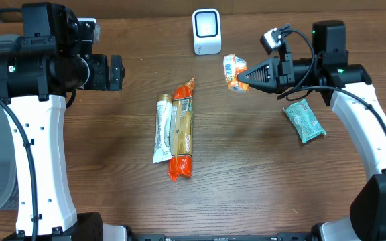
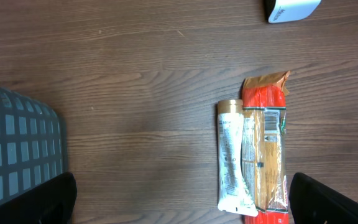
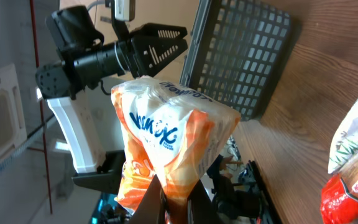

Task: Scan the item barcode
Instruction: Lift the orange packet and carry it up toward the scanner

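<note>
Right tool point(image 1: 241, 75) holds the snack packet point(image 1: 232, 71) beside the scanner point(image 1: 206, 31).
The right tool is pinched on the orange-and-white snack packet, lifted off the table point(image 1: 112, 167) just right of the white scanner at the far edge. The left tool point(image 1: 116, 72) hangs spread wide at far left. A pasta packet point(image 1: 182, 130) and white tube point(image 1: 161, 130) lie touching mid-table, and a green packet point(image 1: 305, 120) lies at right.
</note>
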